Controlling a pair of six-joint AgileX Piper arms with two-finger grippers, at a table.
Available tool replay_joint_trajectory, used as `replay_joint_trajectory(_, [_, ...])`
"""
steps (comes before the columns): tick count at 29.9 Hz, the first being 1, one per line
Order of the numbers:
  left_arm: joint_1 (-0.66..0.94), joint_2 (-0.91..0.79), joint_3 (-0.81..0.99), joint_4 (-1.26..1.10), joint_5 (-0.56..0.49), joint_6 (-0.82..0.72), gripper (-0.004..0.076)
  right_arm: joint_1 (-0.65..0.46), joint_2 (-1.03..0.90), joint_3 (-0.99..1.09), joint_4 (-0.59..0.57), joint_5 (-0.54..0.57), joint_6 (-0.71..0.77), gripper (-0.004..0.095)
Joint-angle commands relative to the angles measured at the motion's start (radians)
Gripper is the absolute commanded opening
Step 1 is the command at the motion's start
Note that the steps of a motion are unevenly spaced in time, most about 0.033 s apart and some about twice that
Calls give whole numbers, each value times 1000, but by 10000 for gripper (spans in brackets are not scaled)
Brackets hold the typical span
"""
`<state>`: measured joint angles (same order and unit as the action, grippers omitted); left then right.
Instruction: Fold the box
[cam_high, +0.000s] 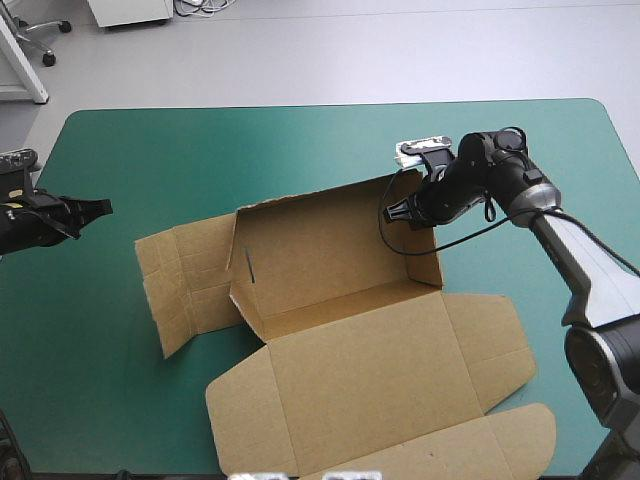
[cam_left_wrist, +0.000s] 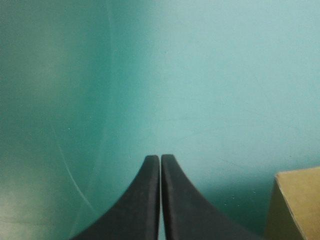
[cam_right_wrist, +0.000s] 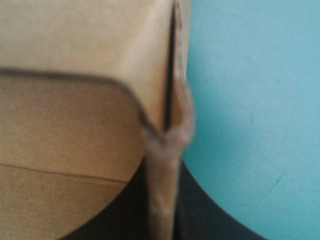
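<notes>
Edges: bare teal-green cover lies open from 9 to 12 o'clock of the table; the lid's flaps run close to the near edge at 5 o'clock.
Box: the brown box sits mid-table, side walls raised, lid flat toward 5 o'clock, flaps flat at 9 o'clock.
My right gripper: clamped on the box's wall at its 2 o'clock corner.
My left gripper: pinched together on nothing, at the table's 9 o'clock, well apart from the box.
Wrist views alone: the board sheet stands between my right fingers; a corner of the box shows beside my left gripper.
</notes>
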<state>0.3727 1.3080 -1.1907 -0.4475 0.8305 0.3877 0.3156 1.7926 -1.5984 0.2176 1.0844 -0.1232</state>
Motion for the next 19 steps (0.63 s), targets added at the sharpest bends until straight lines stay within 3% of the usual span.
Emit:
replay_joint_trajectory(1, [-2,-25,-27,-43,-41,3,0,2,32,-44,62,54,7,-14])
replay_joint_trajectory(6, [-2,-25,-27,-43,-39,3,0,2,85,-77,52,16,9,-14])
replay_joint_trajectory(13, [-2,-25,-27,-63,-38,25,0,2,91,-77,29,-140,-5,-14])
replay_joint_trajectory(19, [-2,-25,-27,-67,-38,27,0,2,73,-80,95,-241,-104,-14])
